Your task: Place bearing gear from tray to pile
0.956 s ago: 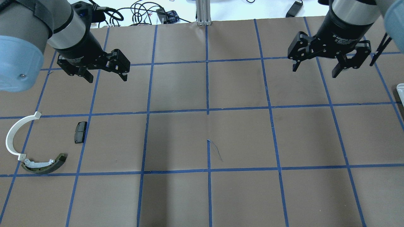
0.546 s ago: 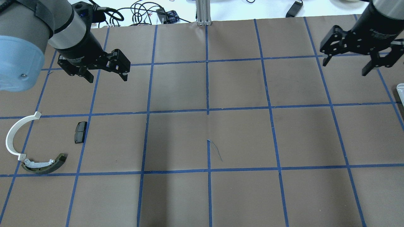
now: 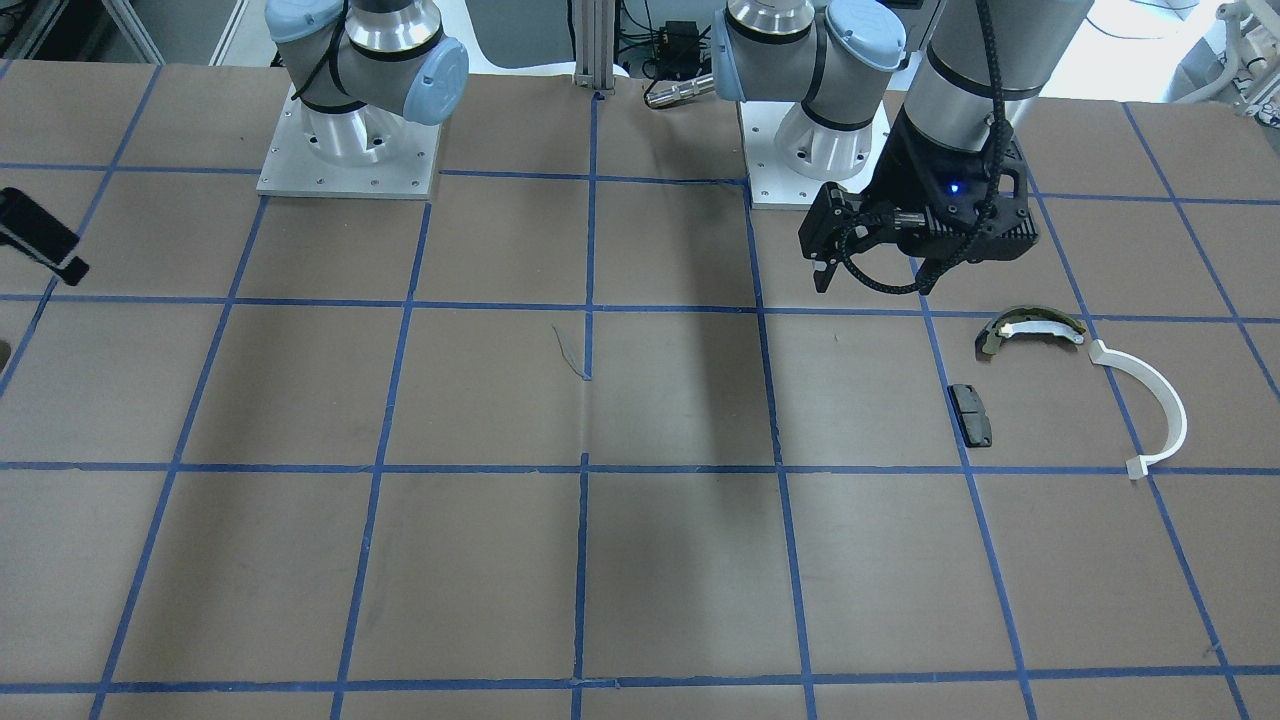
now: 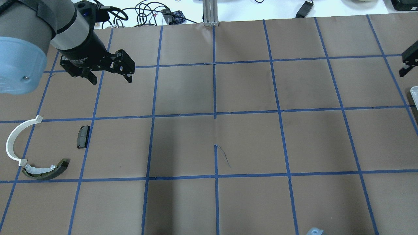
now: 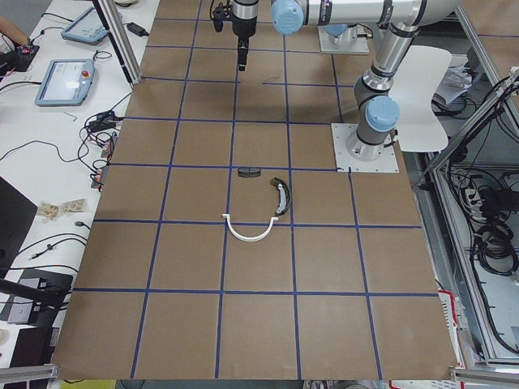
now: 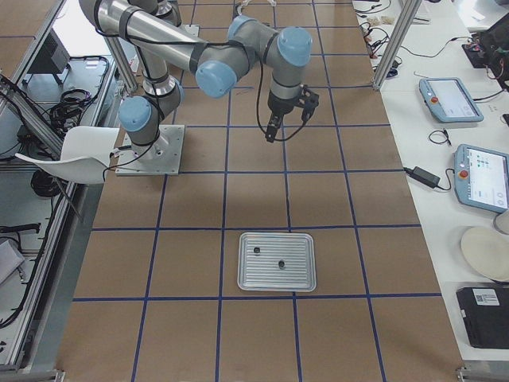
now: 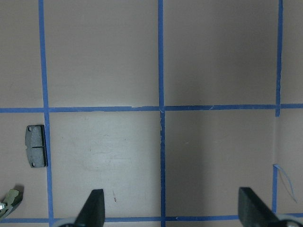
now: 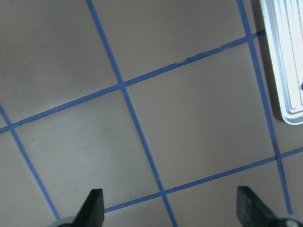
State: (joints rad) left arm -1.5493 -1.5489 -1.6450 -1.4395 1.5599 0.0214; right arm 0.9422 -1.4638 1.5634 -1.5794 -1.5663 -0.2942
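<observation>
Left gripper (image 4: 111,80) hangs wide open, empty, near the black pad (image 4: 83,137); right gripper (image 8: 173,208), equally wide, hovers near the metal tray (image 6: 296,278) holding 2 small dark parts (image 6: 280,263).

table (image 4: 248,140): brown, blue tape grid
tray (image 6: 296,278): silver
half-ring strip (image 4: 8,143): white
curved shoe (image 4: 49,175): olive-green, white inner edge
pad (image 4: 83,136): black
</observation>
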